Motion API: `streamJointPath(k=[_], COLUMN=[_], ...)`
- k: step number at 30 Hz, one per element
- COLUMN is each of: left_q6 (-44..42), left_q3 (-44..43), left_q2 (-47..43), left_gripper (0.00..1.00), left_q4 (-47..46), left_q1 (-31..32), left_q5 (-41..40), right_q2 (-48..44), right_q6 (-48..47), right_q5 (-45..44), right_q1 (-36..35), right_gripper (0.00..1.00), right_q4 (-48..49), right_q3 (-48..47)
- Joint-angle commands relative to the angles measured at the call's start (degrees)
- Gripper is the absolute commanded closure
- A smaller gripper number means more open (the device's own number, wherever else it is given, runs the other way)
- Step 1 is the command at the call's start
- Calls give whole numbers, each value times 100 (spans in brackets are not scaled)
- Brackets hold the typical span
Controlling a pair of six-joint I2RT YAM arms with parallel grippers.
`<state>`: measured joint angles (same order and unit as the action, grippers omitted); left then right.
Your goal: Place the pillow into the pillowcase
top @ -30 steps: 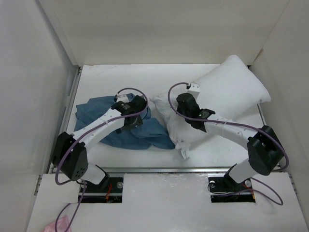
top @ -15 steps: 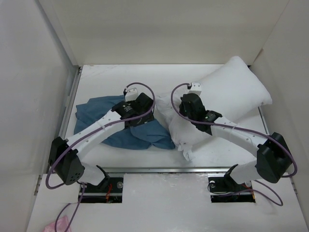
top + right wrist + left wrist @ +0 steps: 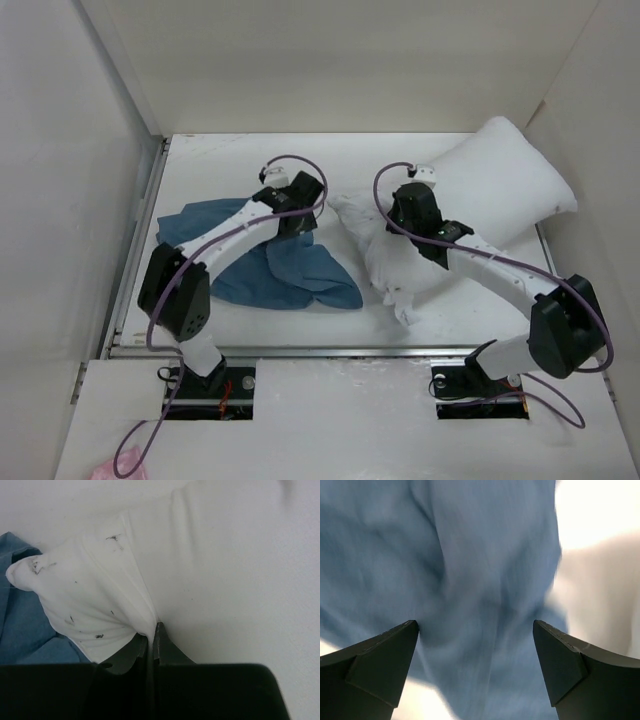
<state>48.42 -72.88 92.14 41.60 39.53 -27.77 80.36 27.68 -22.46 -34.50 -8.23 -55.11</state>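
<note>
A white table [image 3: 240,150] is enclosed by plain white panels: a back wall [image 3: 330,60], a left wall [image 3: 60,180] and a right wall [image 3: 600,130]. A metal rail [image 3: 143,220] is fitted along its left edge, a metal strip [image 3: 330,351] along its near edge. A white board [image 3: 340,410] is laid in front. The space is evenly lit.

The left arm [image 3: 222,242] is stretched forward with its elbow bent. Its left pincer [image 3: 476,672] points down, jaws spread wide, with nothing between them. The right arm [image 3: 492,266] extends forward and inward. Its right pincer [image 3: 151,642] is clamped tight on a fold of the pillow [image 3: 210,570] just ahead of its tips.
</note>
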Motion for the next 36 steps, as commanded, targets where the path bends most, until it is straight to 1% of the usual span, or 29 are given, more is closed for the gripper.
streamJointPath(k=[1,3,4,6,9,10,12,13,17,19,22,23,24,25,26,27,29,33,36], left_q6=[-298,-534,-823,-1071,-1545,-1651,-1984,-1986,-2363,-2364,-2443,-2443,-2356,-2233,-2232,-2171,-2171,-2460,-2689], left_q3=[-892,-1453,-1631,-2113,-2440,-2511,-2512,-2398,-1977,-1923,-2045,-2124,-2316,-2423,-2528,-2747,-3011,-3644,-3716], left_q2=[487,980,1147,1637,2139,2211,2264,2265,2027,2027,2316,2552,2650,2747,2809,2862,2767,2520,2204], left_gripper=[2,2,2,2,2,2,2,2,2,2,22,29,47,63,74,83,95,95,95], left_q4=[-268,-267,-267,-267,-267,-328,-442,-495,-933,-988,-1067,-1067,-971,-874,-804,-751,-750,-1013,-1583], left_q1=[-656,-771,-771,-824,-877,-938,-938,-938,-938,-938,-999,-1000,-1000,-1000,-1000,-1000,-1000,-1000,-1000], left_q5=[-553,-878,-879,-966,-967,-802,-678,-677,-230,-229,-132,-132,-324,-413,-474,-553,-729,-730,-668], right_q2=[-11,-160,-161,-161,-161,-108,-108,-108,-47,-46,6,6,-72,-73,-177,-326,-494,-959,-1469], right_q6=[53,105,106,106,106,106,106,106,106,106,53,53,53,53,53,53,53,-96,-96], right_q5=[424,531,532,611,611,611,611,611,611,611,611,611,559,558,497,445,444,514,261], right_q1=[567,567,567,567,620,620,620,620,673,673,725,726,726,726,726,726,726,726,726], right_gripper=[100,100,100,100,100,100,100,100,100,100,100,100,100,100,100,100,100,100,100], right_q4=[-399,-215,-214,-161,-161,-161,-109,-109,-39,-38,-38,-38,-38,-91,-91,-161,-161,-161,-161], right_q3=[167,307,308,308,308,308,308,308,308,308,308,308,308,308,308,308,308,404,571])
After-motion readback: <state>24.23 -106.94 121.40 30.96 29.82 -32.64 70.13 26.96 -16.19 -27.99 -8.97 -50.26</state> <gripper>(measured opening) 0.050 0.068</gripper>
